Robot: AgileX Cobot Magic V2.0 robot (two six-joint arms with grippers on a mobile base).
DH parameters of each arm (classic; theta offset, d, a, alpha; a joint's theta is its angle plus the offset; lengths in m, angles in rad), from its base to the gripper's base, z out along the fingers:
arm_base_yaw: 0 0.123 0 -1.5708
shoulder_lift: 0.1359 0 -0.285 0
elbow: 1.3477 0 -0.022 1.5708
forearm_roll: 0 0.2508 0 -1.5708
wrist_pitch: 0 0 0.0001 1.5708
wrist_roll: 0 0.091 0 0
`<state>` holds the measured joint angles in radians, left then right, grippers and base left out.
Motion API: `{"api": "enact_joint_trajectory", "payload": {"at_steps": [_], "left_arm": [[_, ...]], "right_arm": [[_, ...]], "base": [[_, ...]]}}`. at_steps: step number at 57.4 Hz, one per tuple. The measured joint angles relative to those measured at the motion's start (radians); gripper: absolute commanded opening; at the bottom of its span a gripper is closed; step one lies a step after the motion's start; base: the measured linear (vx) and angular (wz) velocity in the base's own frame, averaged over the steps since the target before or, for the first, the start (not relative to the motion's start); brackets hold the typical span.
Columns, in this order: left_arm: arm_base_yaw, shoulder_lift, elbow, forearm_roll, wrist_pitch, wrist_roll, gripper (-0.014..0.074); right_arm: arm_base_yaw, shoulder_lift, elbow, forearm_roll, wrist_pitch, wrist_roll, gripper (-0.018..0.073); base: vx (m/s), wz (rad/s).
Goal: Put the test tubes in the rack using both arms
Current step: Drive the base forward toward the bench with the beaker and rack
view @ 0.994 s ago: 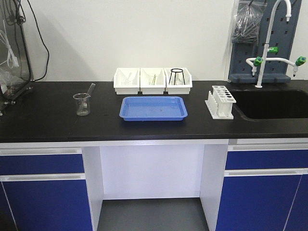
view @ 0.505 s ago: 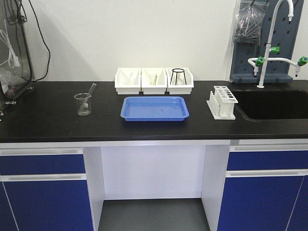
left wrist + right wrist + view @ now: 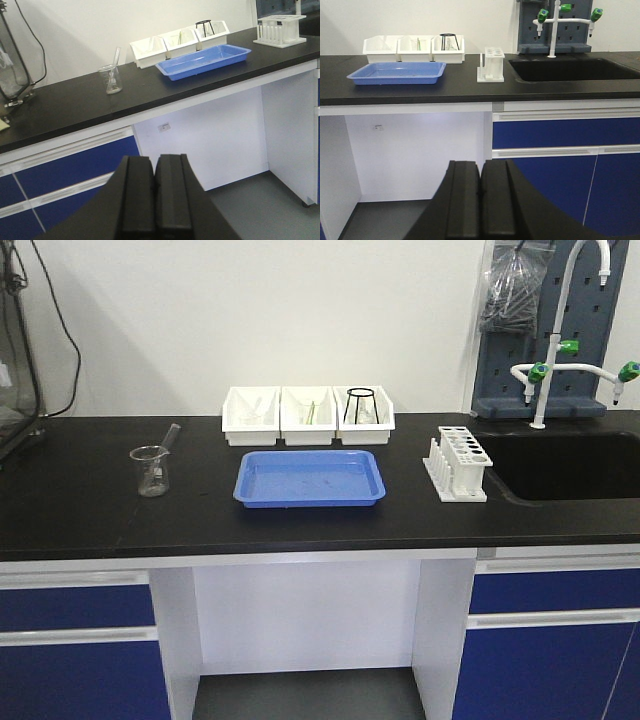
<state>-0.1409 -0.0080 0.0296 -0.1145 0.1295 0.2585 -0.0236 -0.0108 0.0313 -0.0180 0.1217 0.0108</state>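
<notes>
Your test tube leans slanted in the clear beaker at the left of the black surface, its open rim poking up past the beaker's lip toward the wall. It is slim clear glass, and no second one stands with it. The rack sits well apart on the right, just beside the sink. It is white, with round holes on top and pegs along its left side.

Neither claw touches any of this. Your left claw has its black jaws pressed together on nothing, low in front of the cupboards. Your right claw is the same, closed and holding nothing.

Between beaker and rack lies a blue tray, with three white bins behind it.
</notes>
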Motion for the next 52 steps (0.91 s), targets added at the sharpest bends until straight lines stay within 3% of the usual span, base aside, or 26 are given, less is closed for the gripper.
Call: {"api": "enact_joint_trajectory", "payload": {"at_steps": [52], "left_arm": [[0.0, 0.0, 0.0, -0.001, 0.0, 0.0, -0.002]], "right_arm": [[0.0, 0.0, 0.0, 0.0, 0.0, 0.0, -0.0007]], "base": [[0.32, 0.0]]}}
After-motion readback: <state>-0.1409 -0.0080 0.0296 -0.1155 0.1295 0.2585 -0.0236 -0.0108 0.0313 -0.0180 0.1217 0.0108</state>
